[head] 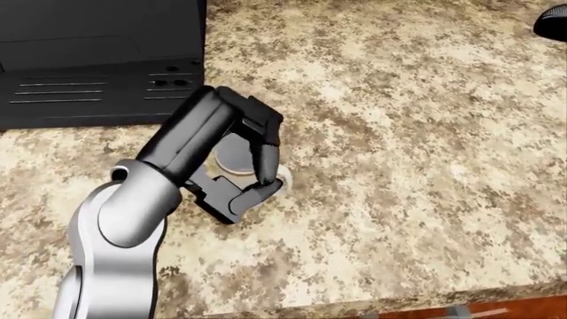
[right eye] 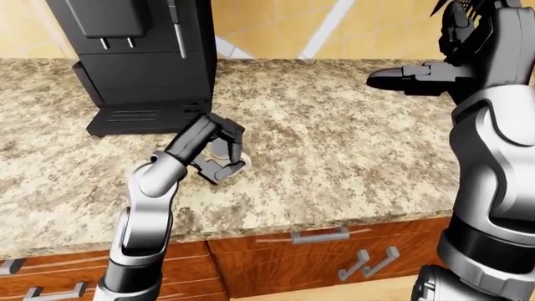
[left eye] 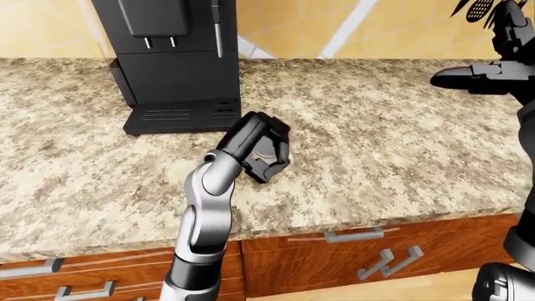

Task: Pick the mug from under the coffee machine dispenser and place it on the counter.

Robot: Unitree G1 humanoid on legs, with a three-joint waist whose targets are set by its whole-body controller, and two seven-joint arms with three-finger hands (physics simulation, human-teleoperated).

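Mug [head: 237,159] sits on the speckled worktop [head: 417,133], just below and right of the coffee machine [left eye: 171,63] base in my head view, clear of the dispenser. My left hand [head: 239,169] wraps it, black fingers [head: 264,156] clenched round its pale body. My right hand [right eye: 418,78] hangs high over the worktop's right side, well apart, fingers spread loose and grasping nothing.

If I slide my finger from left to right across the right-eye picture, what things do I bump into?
Tall black coffee machine → robot's black left hand wrapped around the small pale mug on the speckled granite counter → robot's raised black right hand, held open above the counter.
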